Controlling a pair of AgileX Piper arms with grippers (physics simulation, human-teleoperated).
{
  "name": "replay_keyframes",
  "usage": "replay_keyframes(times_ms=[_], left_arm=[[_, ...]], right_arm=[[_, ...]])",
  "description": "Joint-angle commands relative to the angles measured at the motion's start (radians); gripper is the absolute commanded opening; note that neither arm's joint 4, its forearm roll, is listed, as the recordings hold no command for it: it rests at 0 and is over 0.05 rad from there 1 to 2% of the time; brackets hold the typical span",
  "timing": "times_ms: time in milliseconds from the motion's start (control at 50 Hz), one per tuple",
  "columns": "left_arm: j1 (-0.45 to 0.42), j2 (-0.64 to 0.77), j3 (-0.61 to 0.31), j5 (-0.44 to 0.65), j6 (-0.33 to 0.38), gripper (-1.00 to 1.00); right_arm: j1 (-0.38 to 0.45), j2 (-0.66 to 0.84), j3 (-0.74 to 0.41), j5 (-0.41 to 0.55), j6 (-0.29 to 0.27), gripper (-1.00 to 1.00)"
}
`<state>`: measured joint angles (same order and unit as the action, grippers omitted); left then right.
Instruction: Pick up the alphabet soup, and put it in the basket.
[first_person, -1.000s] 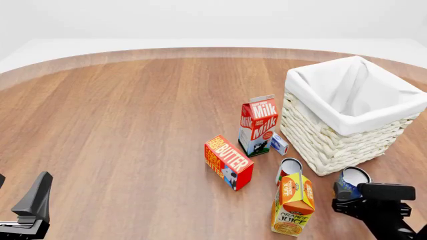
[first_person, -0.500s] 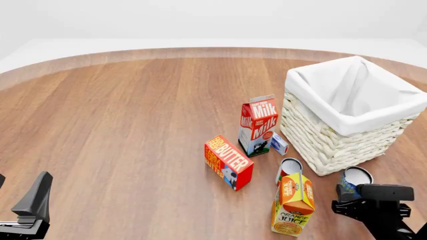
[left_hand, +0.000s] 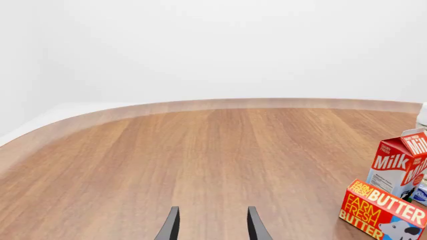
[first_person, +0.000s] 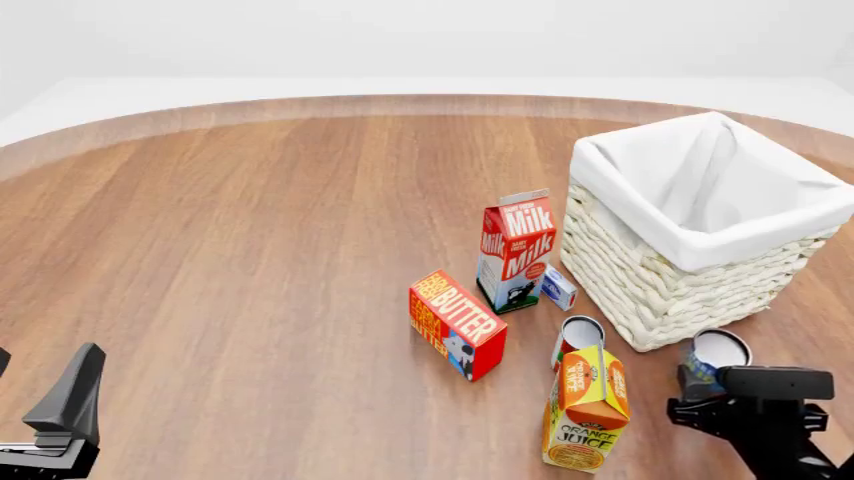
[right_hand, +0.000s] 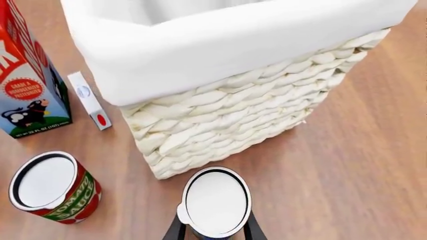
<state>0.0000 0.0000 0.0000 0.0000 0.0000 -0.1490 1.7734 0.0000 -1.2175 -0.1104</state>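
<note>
Wooden counter (first_person: 267, 250): right claw (right_hand: 215, 231) clenched on soup can (right_hand: 216, 202), rigid, smooth-walled, best held mid-body; left claw (left_hand: 212, 225) released.

Milk carton (first_person: 515, 250), butter box (first_person: 457, 324), juice carton (first_person: 586, 407)

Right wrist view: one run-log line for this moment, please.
right gripper: around blue-labelled soup can | can: beside cream wicker basket, not inside | left gripper: open, idle
</note>
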Motion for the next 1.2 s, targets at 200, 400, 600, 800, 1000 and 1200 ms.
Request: replay_keyframes(times_ms=[200,400,600,800,1000,1200], left_arm=[[0.0,0.0,0.0,0.0,0.0,1.0],[0.0,0.0,0.0,0.0,0.0,1.0],[0.0,0.0,0.0,0.0,0.0,1.0],[0.0,0.0,0.0,0.0,0.0,1.0],[0.0,0.0,0.0,0.0,0.0,1.0],[0.0,0.0,0.0,0.0,0.0,1.0]], right_arm=[[-0.008,-0.032,0.0,-0.001,0.004,-1.0],[-0.016,-0.107,0.0,0.055,0.0,-1.0],[-0.014,-0.272,0.0,0.206,-0.01,-1.0],[-0.016,-0.368,0.0,0.293,-0.015,-1.0],[-0.019,-0.42,0.0,0.337,-0.018,-1.0],[-0.019,-0.537,0.0,0.438,-0.022,-1.0]])
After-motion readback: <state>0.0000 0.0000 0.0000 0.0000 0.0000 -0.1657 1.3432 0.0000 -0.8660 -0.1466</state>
